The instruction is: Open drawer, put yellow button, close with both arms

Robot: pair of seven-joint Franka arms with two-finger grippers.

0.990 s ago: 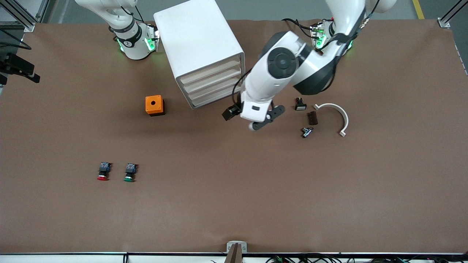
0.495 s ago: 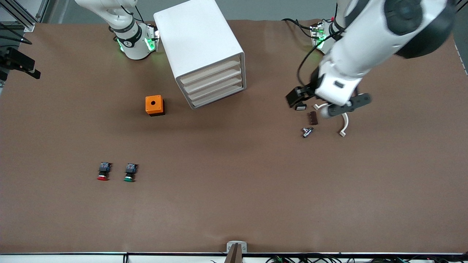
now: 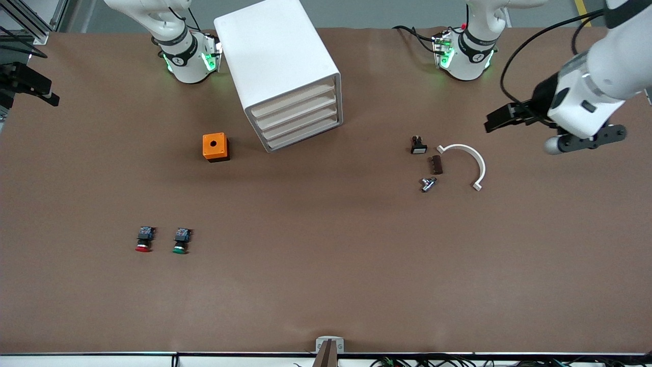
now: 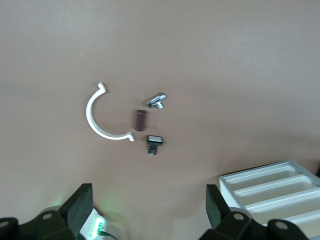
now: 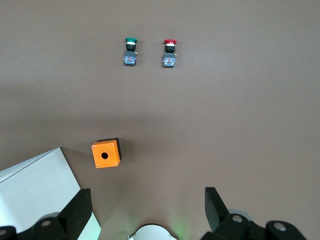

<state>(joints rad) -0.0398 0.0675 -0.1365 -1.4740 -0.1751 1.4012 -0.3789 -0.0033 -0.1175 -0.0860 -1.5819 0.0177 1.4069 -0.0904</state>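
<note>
Drawers [image 3: 300, 118] were all seen shut, no yellow button visible. Left gripper [image 4: 148, 212], fingers apart, was held over bare table; right gripper [image 5: 145, 212], likewise apart, waited. Task was judged finished.

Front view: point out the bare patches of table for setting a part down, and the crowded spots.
Bare: the wide stretch between the green-capped button and the metal fitting, and the strip nearer the camera. Crowded: around the white curved clamp, brown block and small white-faced switch; also between the orange box and cabinet.
</note>
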